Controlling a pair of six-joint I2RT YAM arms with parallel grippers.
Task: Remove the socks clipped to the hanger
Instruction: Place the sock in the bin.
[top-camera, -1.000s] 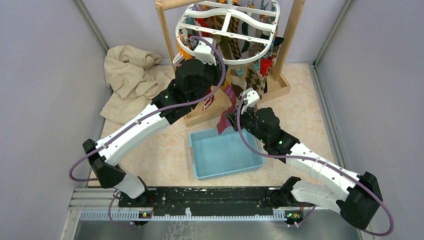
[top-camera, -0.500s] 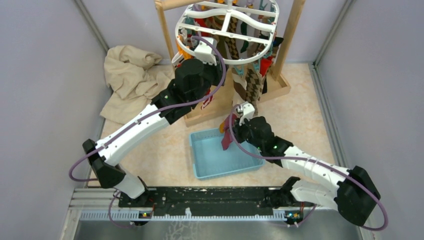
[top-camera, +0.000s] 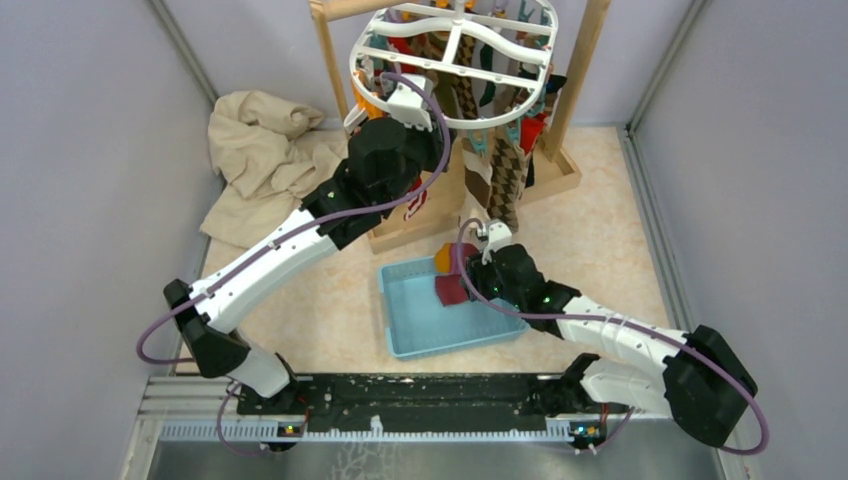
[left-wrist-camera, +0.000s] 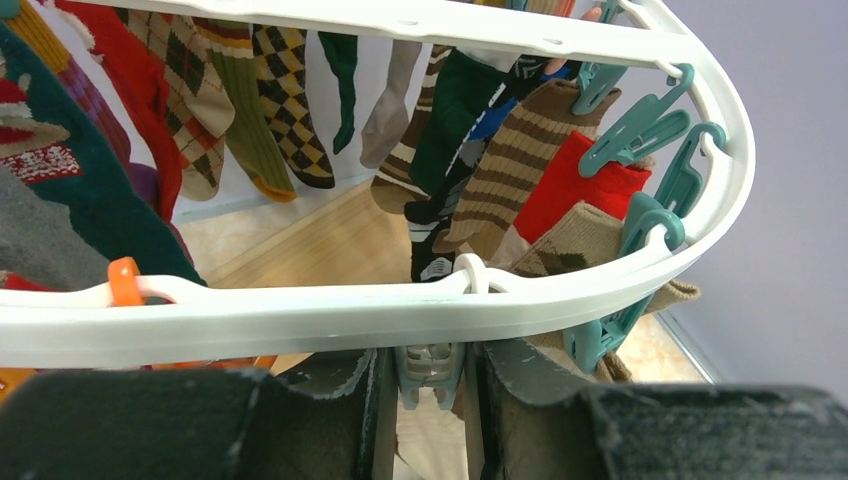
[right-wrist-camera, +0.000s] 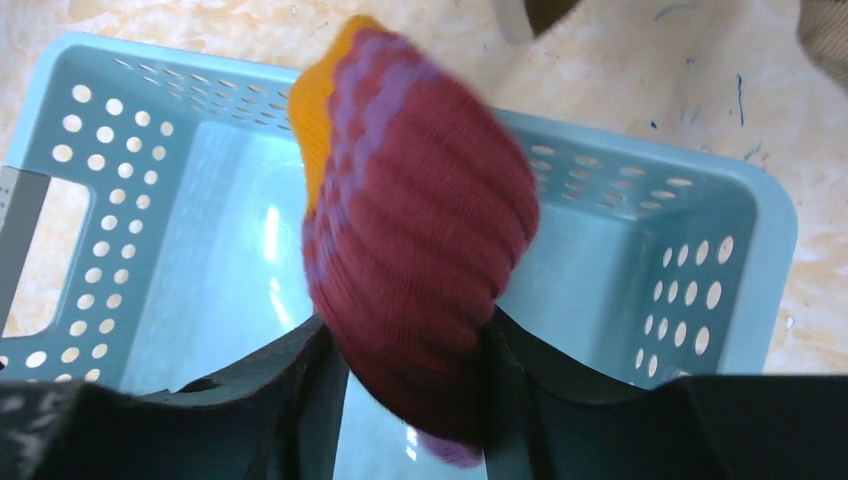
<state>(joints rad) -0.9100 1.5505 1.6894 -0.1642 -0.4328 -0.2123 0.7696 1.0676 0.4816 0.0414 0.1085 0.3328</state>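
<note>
One maroon sock (right-wrist-camera: 410, 250) is being let go by the right gripper (right-wrist-camera: 410, 348) over the basket (top-camera: 386, 312), many socks (left-wrist-camera: 500, 170) left clipped on the hanger (left-wrist-camera: 300, 320) (left gripper (left-wrist-camera: 426, 385) brackets a clip (left-wrist-camera: 430, 360), squeeze cannot be told).

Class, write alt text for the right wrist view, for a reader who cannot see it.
The right gripper is letting go of a maroon sock with purple stripes and an orange tip over a pale blue perforated basket.

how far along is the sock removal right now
Early. Done: nothing banked; the blue basket shows no loose sock. In hand: the right gripper is letting go of a maroon sock with an orange toe, over the basket; the left gripper flanks a clip under the hanger rim. Left: many socks hang clipped.
</note>
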